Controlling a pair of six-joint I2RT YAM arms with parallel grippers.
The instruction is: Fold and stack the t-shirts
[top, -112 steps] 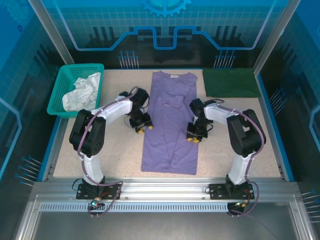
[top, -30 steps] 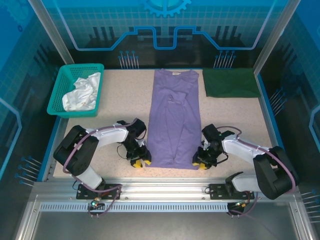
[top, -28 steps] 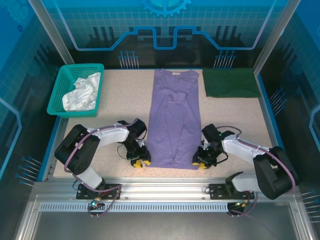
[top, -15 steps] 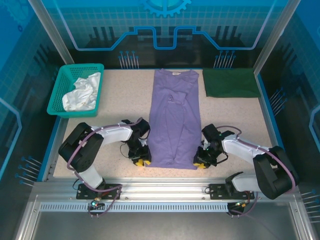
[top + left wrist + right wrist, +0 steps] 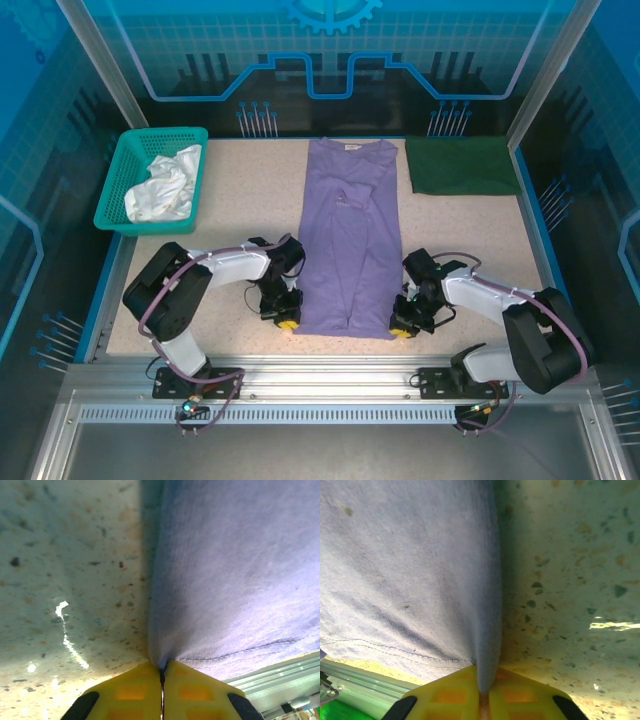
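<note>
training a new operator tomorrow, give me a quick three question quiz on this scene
1. True or false: the left tool and right tool are each shut on a hem corner of the lavender t-shirt.
2. The dark green t-shirt lies: A far right, B far left, C near middle?
3. Fill in: the teal basket holds a crumpled ___ cloth.
Key: 1 true; 2 A; 3 white.

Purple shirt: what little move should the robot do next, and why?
The left tool and right tool are each shut on a near hem corner of the purple shirt, which lies flat. So probably lift both corners together and carry them toward its far end.
</note>
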